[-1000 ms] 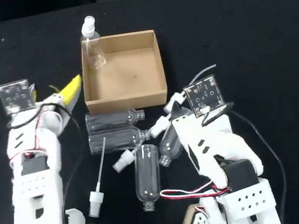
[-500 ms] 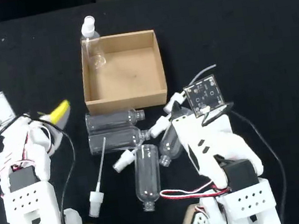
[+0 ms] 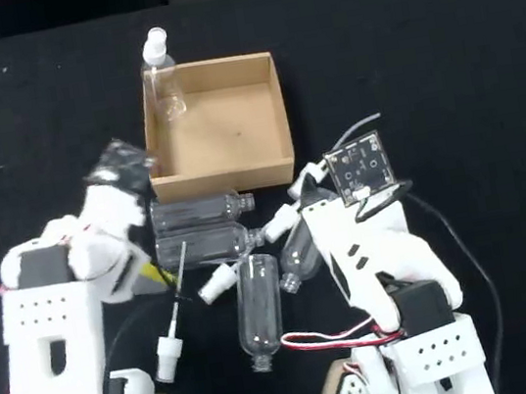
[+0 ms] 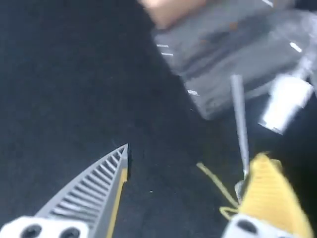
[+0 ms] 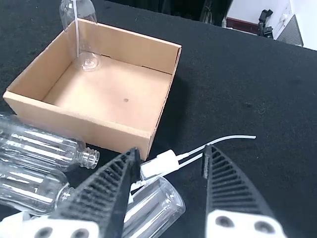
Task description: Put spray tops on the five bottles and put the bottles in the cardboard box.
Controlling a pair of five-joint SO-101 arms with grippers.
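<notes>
L gripper [image 4: 193, 154] spread wide beside spray top [image 4: 238, 111] tube; R gripper [image 5: 171, 149] half open.

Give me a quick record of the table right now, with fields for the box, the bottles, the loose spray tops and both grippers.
box: cardboard box, one capped bottle upright in its corner
uncapped bottles: four, lying on the table in front of the box
loose spray tops: four, among those bottles
left gripper: open, beside a top's tube
right gripper: open, over a spray top
</notes>
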